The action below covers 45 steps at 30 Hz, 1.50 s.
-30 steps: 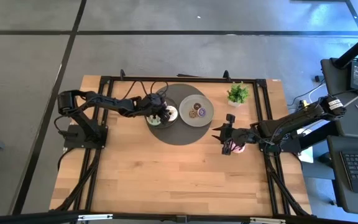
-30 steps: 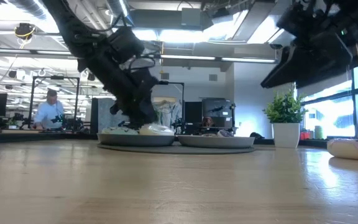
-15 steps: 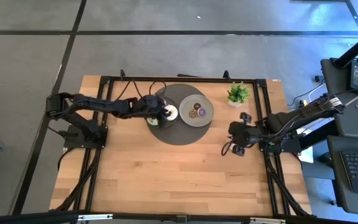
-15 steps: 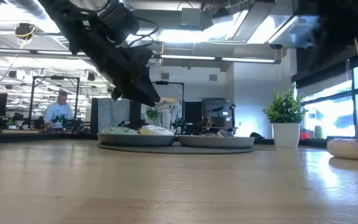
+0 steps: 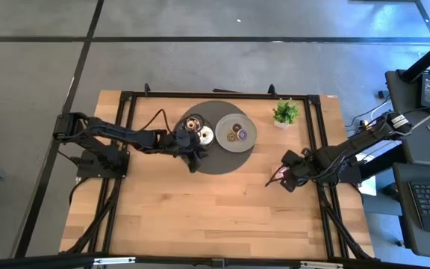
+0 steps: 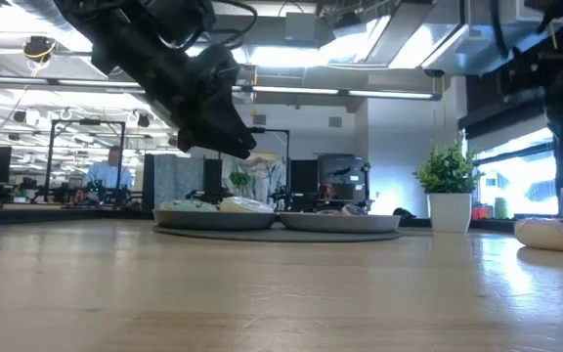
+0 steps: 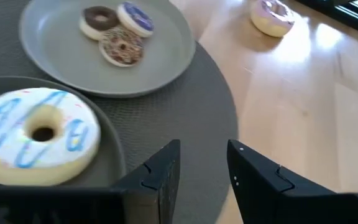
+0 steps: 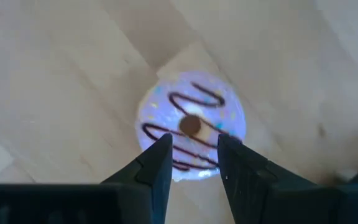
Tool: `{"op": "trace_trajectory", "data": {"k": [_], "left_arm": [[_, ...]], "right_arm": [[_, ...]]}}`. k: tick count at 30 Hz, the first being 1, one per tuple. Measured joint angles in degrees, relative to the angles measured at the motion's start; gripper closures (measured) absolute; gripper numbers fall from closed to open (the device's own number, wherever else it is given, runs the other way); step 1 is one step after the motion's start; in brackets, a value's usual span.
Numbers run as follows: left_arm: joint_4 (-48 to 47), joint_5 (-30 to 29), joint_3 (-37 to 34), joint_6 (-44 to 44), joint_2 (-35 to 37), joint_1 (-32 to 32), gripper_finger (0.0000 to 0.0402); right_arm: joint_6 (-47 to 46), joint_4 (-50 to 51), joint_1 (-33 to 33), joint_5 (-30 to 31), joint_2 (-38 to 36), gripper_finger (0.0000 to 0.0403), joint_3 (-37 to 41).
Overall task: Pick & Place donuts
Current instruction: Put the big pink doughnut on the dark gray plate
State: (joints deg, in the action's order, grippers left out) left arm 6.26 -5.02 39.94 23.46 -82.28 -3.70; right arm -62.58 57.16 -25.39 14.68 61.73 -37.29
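Left claw (image 7: 201,171): released and empty. It has pulled back from the left plate (image 7: 115,163), where it was down a second ago, and now hangs over the round dark mat (image 7: 213,115) at that plate's near edge.
White donut (image 7: 39,134): lying flat on the left plate, clear of the fingers. Judged to be freshly delivered.
Green donut (image 6: 190,204): on the same plate, just beside the white one.
Small donuts: two brown (image 7: 99,18), (image 7: 120,46) and one purple (image 7: 135,17), touching in a cluster on the right plate (image 7: 55,59).
Right claw (image 8: 194,163): released, fingers a little apart with nothing between them. It has swung from lying level beside the target to pointing down at it.
Pink donut (image 8: 191,127): flat on the bare bench (image 5: 200,209), well apart from both plates, on the right-hand side short of the potted plant (image 5: 285,112). It sits directly below the right claw, not yet gripped.
Change noted: left arm finished and backing off; right arm lined up over the last loose item.
Task standing: six of seven donuts plated. Only the pink one is outstanding.
Next step, judged: right claw to descend, close across the ring, then carry it to a plate.
Risk: the fingers look narrow against the ring; a wider opening may be needed before descent.
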Motion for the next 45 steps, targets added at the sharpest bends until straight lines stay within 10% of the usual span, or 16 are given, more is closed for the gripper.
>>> {"op": "trace_trajectory", "data": {"k": [25,45], "left_arm": [[0.15,-4.78,-0.02,-0.66,0.00,2.53,0.0271],[0.15,-4.78,-0.02,-0.66,0.00,2.53,0.0270]], "right_arm": [[-12.23,-5.38,3.85,-2.42,0.02,0.0175,8.49],[-11.59,-5.50,3.85,-3.85,0.00,0.0329,8.87]]}}
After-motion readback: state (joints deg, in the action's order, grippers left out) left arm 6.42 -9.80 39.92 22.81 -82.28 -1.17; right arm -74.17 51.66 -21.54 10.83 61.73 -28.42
